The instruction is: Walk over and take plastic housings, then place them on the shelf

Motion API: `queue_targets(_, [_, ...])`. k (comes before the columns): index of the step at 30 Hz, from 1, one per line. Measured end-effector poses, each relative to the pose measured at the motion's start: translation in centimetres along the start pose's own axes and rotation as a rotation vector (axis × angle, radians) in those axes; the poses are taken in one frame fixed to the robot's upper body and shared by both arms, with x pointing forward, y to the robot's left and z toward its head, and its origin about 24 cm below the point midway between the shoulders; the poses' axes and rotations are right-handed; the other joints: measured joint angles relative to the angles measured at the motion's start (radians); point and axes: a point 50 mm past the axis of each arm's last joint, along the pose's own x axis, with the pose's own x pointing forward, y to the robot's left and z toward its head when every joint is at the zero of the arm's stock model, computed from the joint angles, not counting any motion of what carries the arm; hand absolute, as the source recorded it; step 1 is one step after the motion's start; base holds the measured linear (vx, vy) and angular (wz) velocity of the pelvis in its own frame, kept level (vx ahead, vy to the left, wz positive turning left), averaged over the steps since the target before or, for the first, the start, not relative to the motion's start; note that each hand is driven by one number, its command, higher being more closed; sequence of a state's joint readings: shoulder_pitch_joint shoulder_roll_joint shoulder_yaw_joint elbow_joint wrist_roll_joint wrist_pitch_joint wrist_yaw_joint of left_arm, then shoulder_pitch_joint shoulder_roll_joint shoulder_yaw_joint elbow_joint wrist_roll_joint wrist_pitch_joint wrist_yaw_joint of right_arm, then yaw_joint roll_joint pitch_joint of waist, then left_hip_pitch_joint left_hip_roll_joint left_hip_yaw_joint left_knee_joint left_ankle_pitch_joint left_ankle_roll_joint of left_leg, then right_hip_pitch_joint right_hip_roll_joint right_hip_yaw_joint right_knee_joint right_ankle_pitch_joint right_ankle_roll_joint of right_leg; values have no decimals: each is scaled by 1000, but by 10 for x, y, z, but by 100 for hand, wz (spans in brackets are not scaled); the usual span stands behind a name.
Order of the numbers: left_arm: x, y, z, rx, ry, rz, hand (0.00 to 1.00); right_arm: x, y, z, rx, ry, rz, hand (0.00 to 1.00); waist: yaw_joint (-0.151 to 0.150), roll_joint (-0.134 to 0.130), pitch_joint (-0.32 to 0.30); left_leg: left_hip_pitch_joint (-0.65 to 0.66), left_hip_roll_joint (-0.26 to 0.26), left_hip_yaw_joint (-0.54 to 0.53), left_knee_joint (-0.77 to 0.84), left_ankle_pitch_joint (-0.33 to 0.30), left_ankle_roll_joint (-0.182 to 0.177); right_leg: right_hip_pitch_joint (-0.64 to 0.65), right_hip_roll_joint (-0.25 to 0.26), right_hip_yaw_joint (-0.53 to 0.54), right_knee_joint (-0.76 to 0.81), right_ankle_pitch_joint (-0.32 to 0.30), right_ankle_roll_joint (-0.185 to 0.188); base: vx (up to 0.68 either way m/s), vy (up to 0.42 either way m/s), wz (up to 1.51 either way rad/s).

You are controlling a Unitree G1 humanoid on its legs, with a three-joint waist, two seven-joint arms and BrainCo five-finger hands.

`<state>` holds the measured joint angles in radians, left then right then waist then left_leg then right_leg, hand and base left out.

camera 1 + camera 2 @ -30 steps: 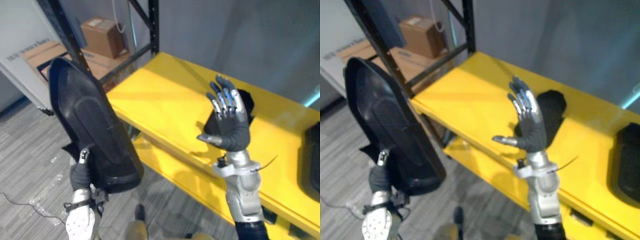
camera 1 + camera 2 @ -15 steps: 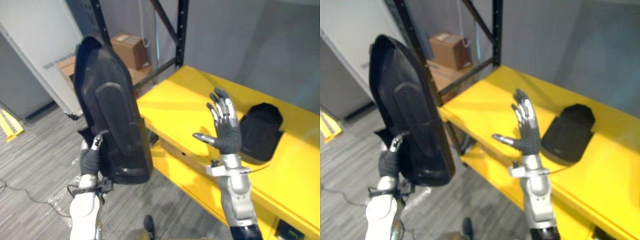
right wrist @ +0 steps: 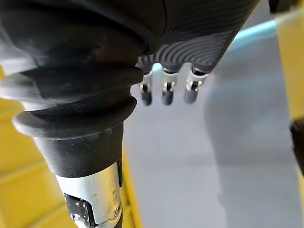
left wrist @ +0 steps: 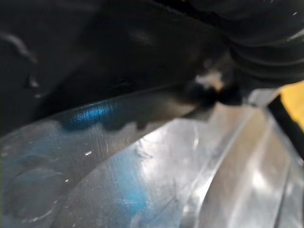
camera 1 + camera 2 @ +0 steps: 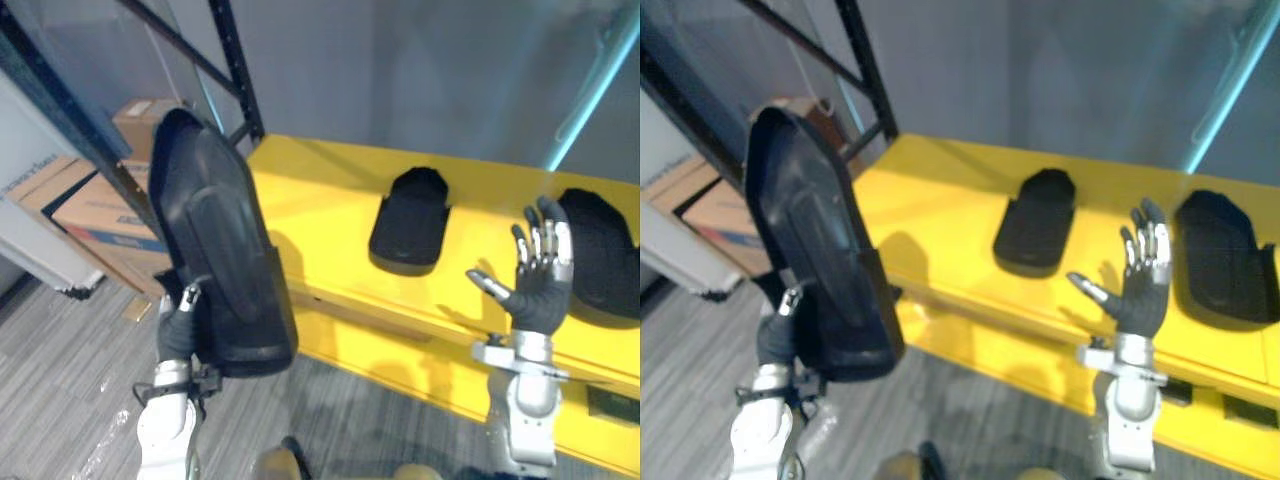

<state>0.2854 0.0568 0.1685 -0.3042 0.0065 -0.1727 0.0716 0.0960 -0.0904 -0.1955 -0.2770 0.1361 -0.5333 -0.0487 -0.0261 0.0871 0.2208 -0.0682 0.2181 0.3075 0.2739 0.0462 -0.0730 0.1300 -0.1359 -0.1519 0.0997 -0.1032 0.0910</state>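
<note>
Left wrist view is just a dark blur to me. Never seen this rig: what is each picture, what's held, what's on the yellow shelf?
This is a humanoid robot with two arms, each ending in a fingered hand. The two eye views come from a stereo camera on its head, looking down. Each wrist view comes from a camera on that arm, close to the hand. The left hand grips a large black housing near its lower end, upright beside the yellow shelf. The dark blur is that housing seen from very close. The right hand is raised before the shelf, open and empty. On the shelf lie a middle housing and a right housing.
</note>
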Motion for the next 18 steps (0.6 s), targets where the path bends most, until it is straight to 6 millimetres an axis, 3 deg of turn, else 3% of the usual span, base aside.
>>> queue_targets(3, [-2, -1, -2, -25, 11, 28, 100, 12, 0, 15, 29, -94, -13, 0, -14, -19, 10, 38, -31, -64, -76, 22, 7, -16, -23, 61, 5, 6, 4, 109, 46, -57])
queue_targets(4, [-2, -2, -2, -34, 14, 31, 100, 13, 2, 18, 47, -115, -16, 0, -13, -42, 23, 30, -38, -82, -35, 7, 16, -16, -40, 88, 6, 5, 2, 36, 75, -68])
queue_targets(6, [-6, -2, -5, -31, 31, 32, 100, 17, 10, 23, 82, -143, -12, 0, -4, -43, 19, 35, -13, -90, 6, -20, 27, -17, -56, 145, 13, 1, 9, 48, 150, -92])
queue_targets(7, [-8, -3, -6, -32, 40, 29, 100, 19, 12, 25, 86, -158, -10, 0, -4, -27, 4, 37, 2, -102, 7, -20, 25, -30, -65, 178, 23, -2, 37, 55, 222, -98])
queue_targets(8, [-9, -3, -6, -27, 43, 31, 100, 19, 11, 28, 88, -167, -26, 0, 1, -7, -8, 51, 3, -105, -2, -33, -1, -42, -81, 208, 40, -12, 67, 58, 250, -78])
queue_targets(11, [-1, -5, 0, -8, 5, 23, 100, 11, 7, 29, 78, -148, -92, 0, -28, -10, -41, 91, -66, -82, -54, -155, -72, -43, -150, 198, 43, 2, 124, 69, 398, -1])
queue_targets(13, [4, 0, 3, 35, -16, 6, 100, 6, 11, 25, 114, -118, -105, 0, -16, -60, -45, 107, -99, -59, -73, -159, -60, -49, -182, 184, 41, 41, 127, -28, 255, -10])
queue_targets(15, [5, 7, 3, 79, -11, -1, 100, 5, 18, 26, 181, -117, -69, 0, -5, -90, -65, 111, -97, -44, -85, -165, -52, -57, -177, 163, 25, 93, 124, -30, 157, -24])
queue_targets(18, [5, 18, 0, 114, 27, 39, 100, 5, 45, 29, 293, -131, 89, 0, 7, -126, -93, 121, -95, -16, -104, -167, -51, -55, -173, 76, -14, 139, 118, -31, 53, -29])
